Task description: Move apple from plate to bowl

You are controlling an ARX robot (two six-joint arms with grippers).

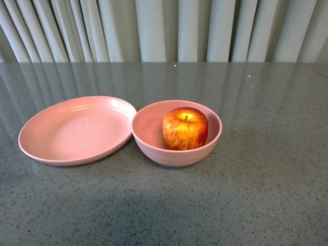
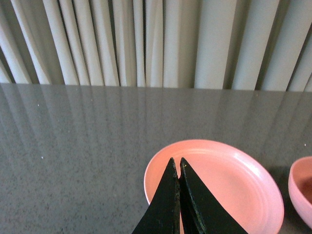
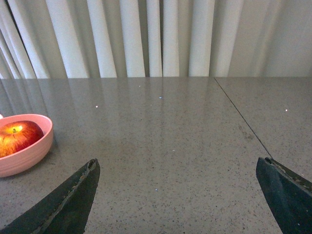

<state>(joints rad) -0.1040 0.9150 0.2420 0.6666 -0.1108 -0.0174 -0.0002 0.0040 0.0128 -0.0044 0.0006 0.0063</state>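
Observation:
The red, yellow-streaked apple (image 1: 185,128) sits upright inside the deep pink bowl (image 1: 154,148) in the middle of the table. Touching the bowl's left side lies the wide pink plate (image 1: 77,130), with nothing on it. Neither arm shows in the front view. In the left wrist view my left gripper (image 2: 176,163) is shut, its black tips together in front of the plate (image 2: 234,185). My right gripper (image 3: 176,163) is open over bare table, well to the right of the bowl (image 3: 24,153) holding the apple (image 3: 17,136).
The grey speckled tabletop (image 1: 266,195) runs back to pale pleated curtains (image 1: 164,31). A thin seam (image 3: 241,122) crosses the tabletop on the right side. An edge of the bowl (image 2: 302,190) shows in the left wrist view.

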